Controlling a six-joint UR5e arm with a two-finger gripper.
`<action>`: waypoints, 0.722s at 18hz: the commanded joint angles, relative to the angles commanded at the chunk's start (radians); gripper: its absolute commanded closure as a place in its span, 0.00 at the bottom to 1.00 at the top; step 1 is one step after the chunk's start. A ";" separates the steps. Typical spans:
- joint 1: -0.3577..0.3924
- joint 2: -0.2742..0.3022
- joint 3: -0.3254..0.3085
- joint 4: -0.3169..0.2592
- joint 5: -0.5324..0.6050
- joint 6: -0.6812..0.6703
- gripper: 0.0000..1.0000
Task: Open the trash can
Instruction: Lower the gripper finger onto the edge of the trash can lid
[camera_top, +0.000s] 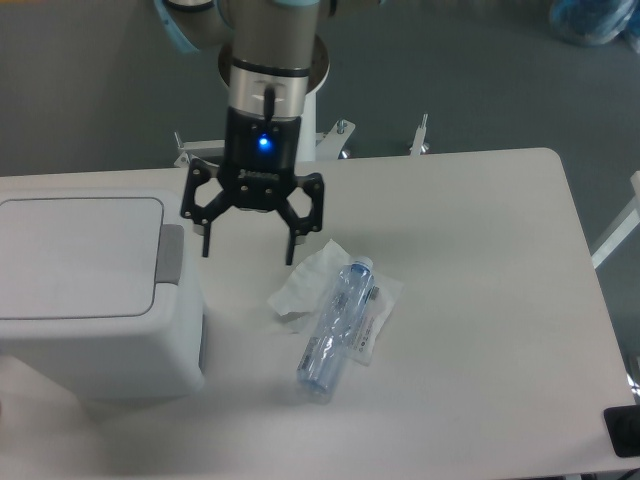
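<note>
Tool (248, 251): black two-finger unit on arm, blue light lit on wrist, pointing down at a slant. Fingers spread wide apart, nothing between them. Hovering above bench (480, 300), a little right of trash can (85, 290), far of bottle.

Just right and near of tool: crumpled white tissue (300, 285), w/ clear plastic bottle (337, 328) lying on its side partly across it, cap end toward far side. Small packet or wrapper under bottle, details too blurred to tell.

Trash can at left edge of bench, partly cut off by frame. Large boxy white plastic bin, rounded corners, flat rectangular lid (75, 255) closed and level. Grey push tab (171, 257) on lid's right edge, facing tool. Far bigger than bottle.

Risks, as judgement only:
- Press landing off tab, on lid or bin rim: lid prob. stays latched, bin may just slide on smooth bench.
- Spread fingers straddling tab or catching lid edge: one fingertip could snag as lid springs up.
- Sideways push instead of downward: light bin could shift left or tip.
- Low sweep toward bin unlikely to hit bottle or tissue, but drifting right/near would drag them.

Far off bench: grey floor, white robot base (318, 120), blue item top right corner, unclear.
</note>
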 joint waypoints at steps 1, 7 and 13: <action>-0.009 0.000 0.000 0.000 0.000 0.000 0.00; -0.025 -0.006 -0.006 0.002 0.002 0.002 0.00; -0.028 -0.008 -0.012 0.003 0.003 0.003 0.00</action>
